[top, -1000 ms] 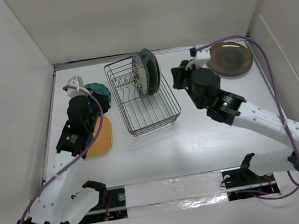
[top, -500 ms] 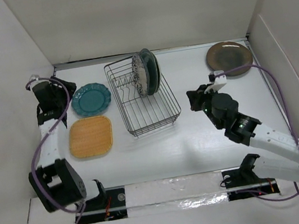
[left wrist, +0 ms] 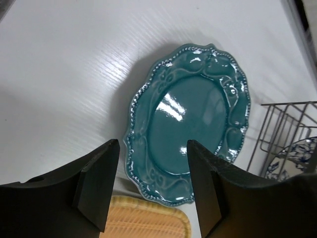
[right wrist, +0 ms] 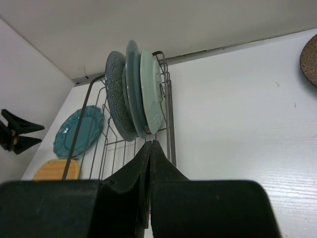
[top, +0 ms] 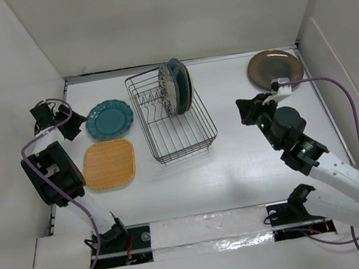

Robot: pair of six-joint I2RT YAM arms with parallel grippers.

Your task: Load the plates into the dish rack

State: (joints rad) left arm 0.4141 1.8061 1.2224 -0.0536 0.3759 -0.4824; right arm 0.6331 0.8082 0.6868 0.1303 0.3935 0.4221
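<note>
Where table (top: pixel 233 174) reaches 10 o'clock: left gripper (left wrist: pixel 152 146), fingers spread, nothing pinched. At its 3 o'clock, dark teal scalloped plate (top: pixel 109 118) flat; orange plate (top: pixel 108 165) flat at teal's 6 o'clock. Centre: dish rack (top: pixel 179 134) w/ three plates (top: pixel 176 86) upright at 12 o'clock end. Right gripper (right wrist: pixel 150 148) pressed together, empty, rack at its 9 o'clock. Brown plate (top: pixel 275 70) flat at approx 1 o'clock.

black wire dish rack (top: pixel 181 134), three plates (top: pixel 176 86) upright at its far end, teal scalloped plate (top: pixel 109 118) and orange one (top: pixel 109 164) flat on its left, brown plate (top: pixel 276 70) flat far right
</note>
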